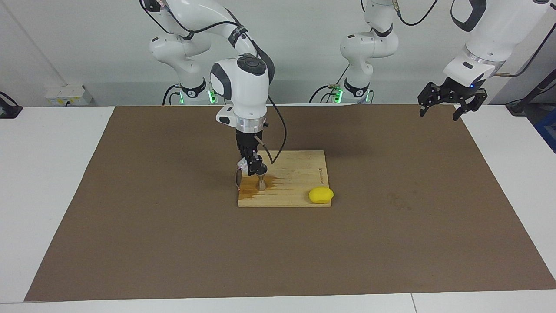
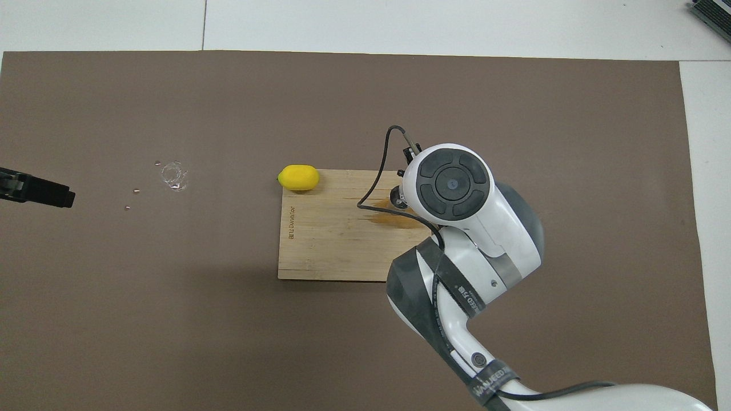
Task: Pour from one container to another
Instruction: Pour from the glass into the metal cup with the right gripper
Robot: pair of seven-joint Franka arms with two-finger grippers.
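The steel jigger (image 1: 262, 183) stands upright on a wooden cutting board (image 1: 299, 174), in a brown wet stain (image 1: 254, 188). My right gripper (image 1: 252, 169) is just above the jigger, shut on the clear glass tumbler (image 1: 238, 177), which is tipped over beside the jigger's rim. In the overhead view the right arm's wrist (image 2: 451, 182) covers the gripper and glass; only an edge of the jigger (image 2: 395, 197) and the stain (image 2: 394, 218) show. My left gripper (image 1: 451, 103) waits open and empty, raised over the mat's corner at the left arm's end.
A yellow lemon (image 1: 321, 195) lies at the board's corner, farther from the robots than the jigger and toward the left arm's end. A small clear puddle and drops (image 2: 173, 174) lie on the brown mat (image 1: 130, 217) toward the left arm's end.
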